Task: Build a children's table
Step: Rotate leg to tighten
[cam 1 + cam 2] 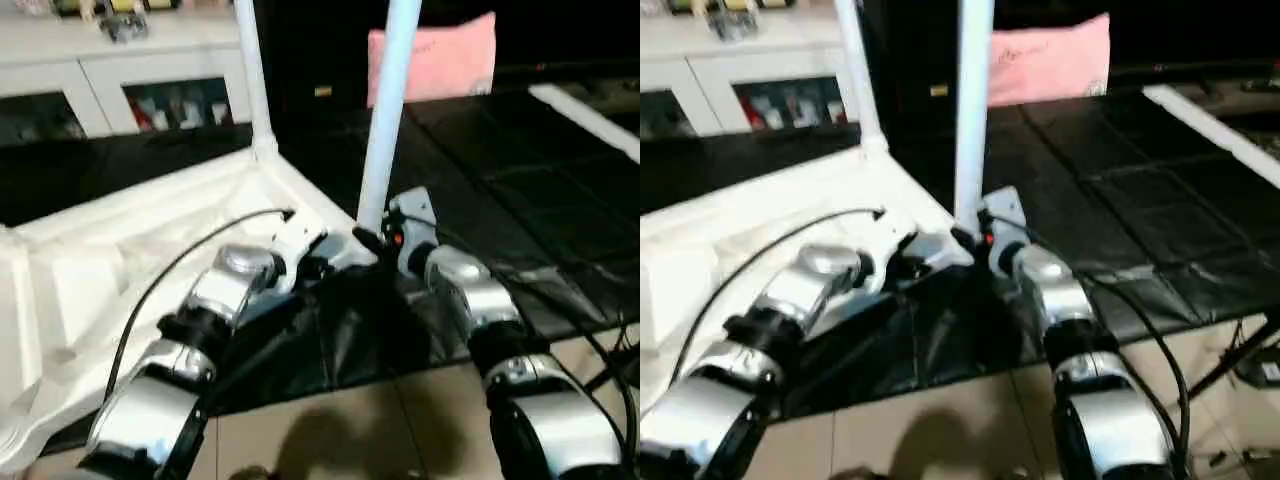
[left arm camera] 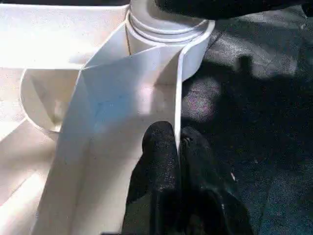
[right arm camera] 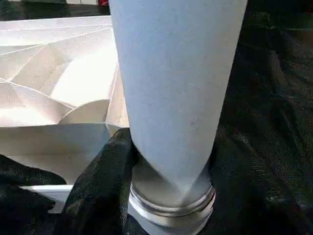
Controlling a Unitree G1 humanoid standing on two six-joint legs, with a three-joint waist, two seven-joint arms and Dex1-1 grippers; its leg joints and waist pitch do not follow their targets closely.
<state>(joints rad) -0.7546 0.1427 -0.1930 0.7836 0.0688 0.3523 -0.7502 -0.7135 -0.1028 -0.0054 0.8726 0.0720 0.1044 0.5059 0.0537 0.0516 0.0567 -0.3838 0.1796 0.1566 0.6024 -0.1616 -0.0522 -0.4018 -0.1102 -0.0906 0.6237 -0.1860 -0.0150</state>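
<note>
The white tabletop (image 1: 150, 240) lies upside down on a black mat, ribbed underside up. Two white legs stand upright in its corner sockets: one at the far corner (image 1: 252, 80), one at the near right corner (image 1: 385, 120). My right gripper (image 1: 375, 240) grips the near leg just above its socket (image 2: 166, 29); a black finger (image 3: 102, 181) presses the leg's base (image 3: 176, 98). My left gripper (image 2: 177, 139) is shut on the thin rim wall (image 2: 146, 93) of the tabletop right beside that socket.
A white glass-door cabinet (image 1: 120, 80) stands at the back left, a pink cushion (image 1: 440, 60) behind the near leg. A long white piece (image 1: 1210, 125) lies on the black mat (image 1: 500, 180) at the right. Tan floor tiles (image 1: 350, 430) and cables are close to me.
</note>
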